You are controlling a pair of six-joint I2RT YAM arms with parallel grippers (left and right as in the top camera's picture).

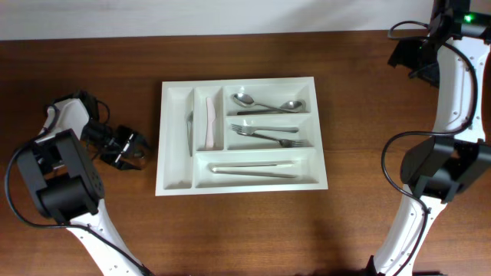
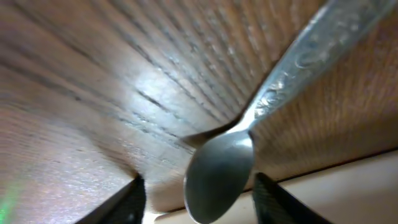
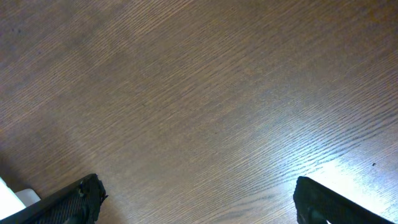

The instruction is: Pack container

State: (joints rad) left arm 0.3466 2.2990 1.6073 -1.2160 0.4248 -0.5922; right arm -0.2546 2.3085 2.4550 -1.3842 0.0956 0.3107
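Note:
The container is a large white cutlery tray in the middle of the table. It holds two spoons, two forks, long utensils in the front compartment, a knife and a white utensil. My left gripper is low at the table just left of the tray. In the left wrist view its fingers stand apart on either side of the bowl of a silver spoon. My right gripper is far back right, open and empty over bare wood.
The table is dark brown wood. A pale wall strip runs along its back edge. Both arms reach in from the front edge. A white corner shows at the left edge of the right wrist view.

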